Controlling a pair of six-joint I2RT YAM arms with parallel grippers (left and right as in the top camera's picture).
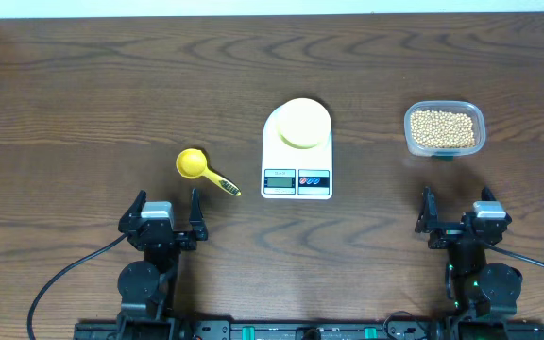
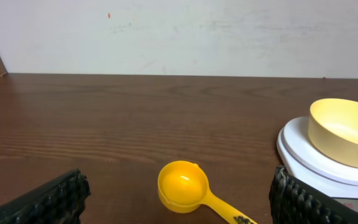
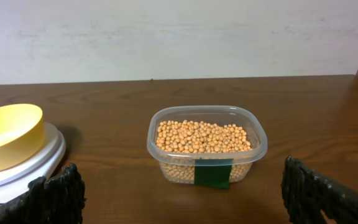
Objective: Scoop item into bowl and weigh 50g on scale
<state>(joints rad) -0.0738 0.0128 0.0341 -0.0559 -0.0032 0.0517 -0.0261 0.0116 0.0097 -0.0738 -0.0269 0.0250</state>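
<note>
Beans (image 3: pixel 204 137) in green-labelled tub (image 3: pixel 261 149)

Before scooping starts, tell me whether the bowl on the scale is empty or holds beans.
Empty. The bowl on the scale shows a bare pale inside in the left wrist view, nothing in it.

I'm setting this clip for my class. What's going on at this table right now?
Nothing is being handled yet. The left gripper and right gripper both hang open and empty near the table's front edge. The small pale-yellow bowl sits empty on the white digital kitchen scale. The bright yellow handled scoop lies left of the scale. The small tan beans fill the clear plastic tub to its right.
</note>
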